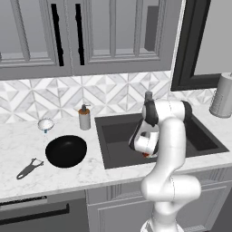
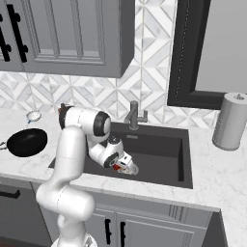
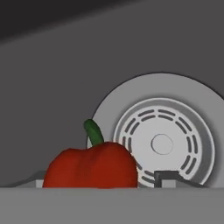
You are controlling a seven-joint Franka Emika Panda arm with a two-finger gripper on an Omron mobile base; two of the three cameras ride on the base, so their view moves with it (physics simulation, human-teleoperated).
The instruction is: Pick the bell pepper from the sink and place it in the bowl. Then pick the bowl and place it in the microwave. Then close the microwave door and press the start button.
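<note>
The red bell pepper (image 3: 92,166) with its green stem lies low in the dark grey sink (image 1: 118,136), just in front of the round metal drain (image 3: 162,144). My gripper (image 3: 103,179) is down in the basin, its fingers either side of the pepper; a narrow gap shows at the right finger, so it reads as open. From the base views a bit of red pepper (image 2: 117,167) peeks out at the gripper (image 2: 126,168). The black bowl (image 1: 66,151) stands on the counter left of the sink. The microwave and its door are out of view.
A soap dispenser (image 1: 84,118) stands at the sink's back left corner, and the faucet (image 2: 135,116) rises behind the basin. A small white strainer (image 1: 45,124) and a peeler (image 1: 29,168) lie near the bowl. A paper towel roll (image 2: 230,121) stands at the right.
</note>
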